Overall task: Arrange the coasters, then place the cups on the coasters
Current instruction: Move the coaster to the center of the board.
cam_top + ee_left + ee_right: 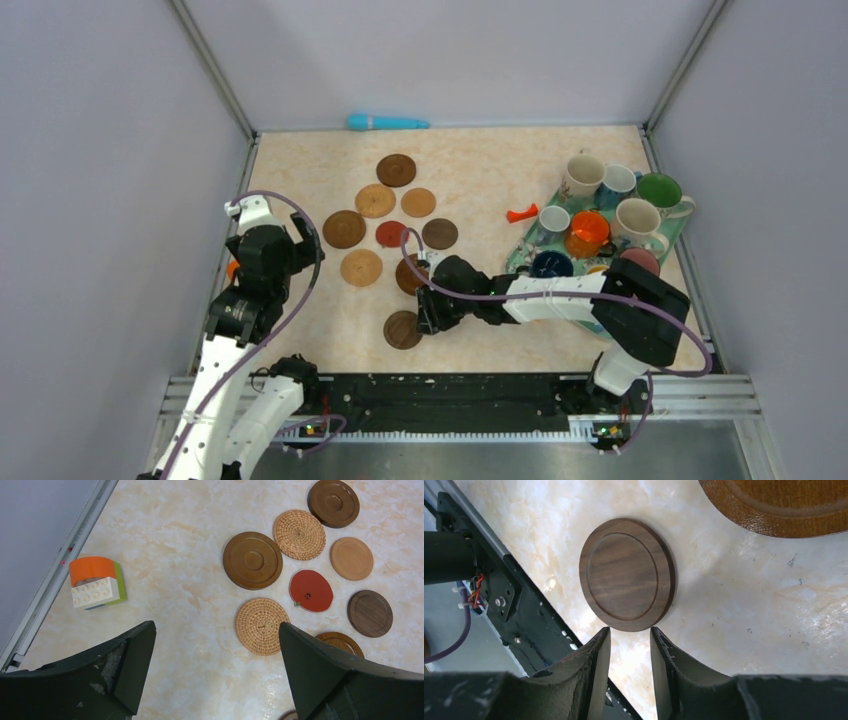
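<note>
Several round coasters (380,225) lie loosely grouped mid-table, among them a red one (310,590) and two woven ones (261,626). A dark walnut coaster (626,575) lies flat apart from them near the front edge (403,329). My right gripper (630,632) hovers just short of its rim, jaws narrowly open with bare table between them; it also shows in the top view (432,318). A larger brown coaster (784,505) lies beyond. My left gripper (216,630) stands wide open and empty left of the group. Several cups (610,215) stand crowded at the right.
The cups sit on a teal tray (525,255) with a small orange piece (518,213) beside it. A teal tool (388,122) lies at the back wall. A white-green block with an orange roll (95,582) sits by the left wall. The black front rail (524,615) runs close to the walnut coaster.
</note>
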`<state>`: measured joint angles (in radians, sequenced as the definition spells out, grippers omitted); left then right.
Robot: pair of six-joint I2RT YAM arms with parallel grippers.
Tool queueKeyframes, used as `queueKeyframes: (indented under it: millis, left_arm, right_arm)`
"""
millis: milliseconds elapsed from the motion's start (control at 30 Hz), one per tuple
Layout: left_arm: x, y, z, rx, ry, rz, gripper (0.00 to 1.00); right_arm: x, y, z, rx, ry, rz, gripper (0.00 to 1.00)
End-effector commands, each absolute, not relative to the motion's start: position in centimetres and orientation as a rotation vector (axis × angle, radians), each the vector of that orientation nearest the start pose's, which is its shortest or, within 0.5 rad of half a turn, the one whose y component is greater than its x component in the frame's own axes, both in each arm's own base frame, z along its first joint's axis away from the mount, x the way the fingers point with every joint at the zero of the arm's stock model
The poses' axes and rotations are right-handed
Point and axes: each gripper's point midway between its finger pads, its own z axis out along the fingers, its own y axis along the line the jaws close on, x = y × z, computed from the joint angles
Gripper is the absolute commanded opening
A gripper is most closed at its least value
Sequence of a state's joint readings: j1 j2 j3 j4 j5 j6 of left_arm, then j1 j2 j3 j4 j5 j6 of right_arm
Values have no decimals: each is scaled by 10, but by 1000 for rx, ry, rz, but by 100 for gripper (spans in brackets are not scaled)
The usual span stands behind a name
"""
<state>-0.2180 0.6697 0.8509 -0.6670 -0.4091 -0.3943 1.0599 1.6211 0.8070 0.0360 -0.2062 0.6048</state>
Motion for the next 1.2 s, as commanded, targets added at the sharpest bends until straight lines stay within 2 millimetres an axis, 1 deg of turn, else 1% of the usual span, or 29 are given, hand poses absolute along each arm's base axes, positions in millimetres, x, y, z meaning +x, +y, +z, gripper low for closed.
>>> queueKeyframes:
  millis: [0, 67, 167, 233, 333, 400, 533, 633, 700, 833, 933, 1033, 1167]
  left_arm:
    - [247, 3, 251, -440, 1908, 14, 99]
    - [247, 3, 251, -441, 1908, 14, 99]
    - [247, 3, 251, -441, 1907, 15, 99]
    - [247, 3, 251, -441, 1907, 13, 99]
    - [247, 3, 252, -441, 1905, 13, 99]
    - [247, 3, 252, -443, 1903, 13, 99]
    - [246, 4, 253, -446, 1901, 17, 99]
    - [246, 5, 253, -450, 1899, 19, 99]
    - [246, 5, 253, -453, 1898, 17, 99]
    - [245, 6, 255, -463, 1889, 17, 99]
    - [245, 6, 255, -463, 1887, 16, 99]
    - [244, 7, 256, -465, 1884, 18, 99]
    - [244, 7, 255, -468, 1885, 23, 99]
  right_arm:
    - [146, 385, 44, -605, 2521, 970, 35]
    - [147, 385, 39, -568, 2543, 960, 34]
    - [145, 390, 38, -556, 2546, 984, 33]
    - [143, 395, 37, -543, 2551, 1009, 32]
    - [144, 399, 31, -506, 2575, 1010, 29]
    - [147, 403, 27, -472, 2590, 1002, 26]
    - [159, 414, 26, -449, 2576, 971, 23]
    - [165, 423, 32, -491, 2554, 973, 22]
    - [163, 429, 43, -546, 2517, 1016, 22]
    - [162, 434, 68, -618, 2419, 1081, 22]
    - [161, 439, 78, -652, 2377, 1130, 21]
    - [158, 446, 77, -672, 2368, 1171, 21]
    - [154, 455, 70, -699, 2371, 1200, 20]
